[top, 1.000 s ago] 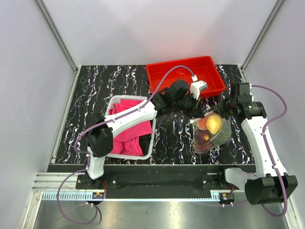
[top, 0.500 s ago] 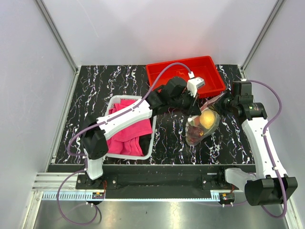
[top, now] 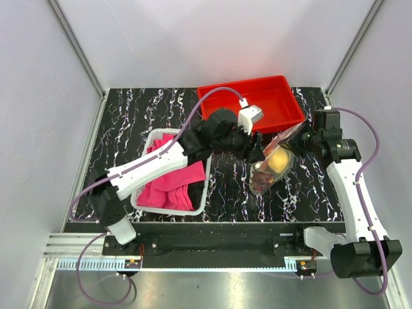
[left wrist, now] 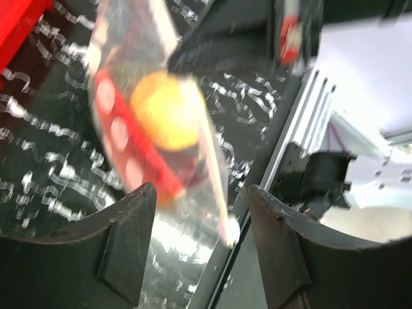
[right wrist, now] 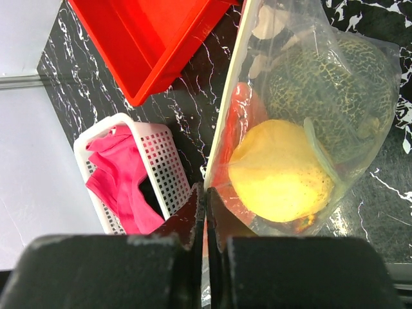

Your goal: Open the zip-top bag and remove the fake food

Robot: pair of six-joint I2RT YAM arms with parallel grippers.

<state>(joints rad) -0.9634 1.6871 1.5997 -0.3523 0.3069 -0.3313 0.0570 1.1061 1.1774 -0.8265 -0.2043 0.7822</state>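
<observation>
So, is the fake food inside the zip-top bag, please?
Inside: the lemon and melon show through the clear plastic of the zip-top bag.

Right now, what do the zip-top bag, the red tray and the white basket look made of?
The zip-top bag looks like thin clear glossy plastic film: it crinkles and shows the fake food through. The red tray looks like rigid smooth plastic with a sheen. The white basket seems hard matte plastic, its wall a moulded lattice.
</observation>
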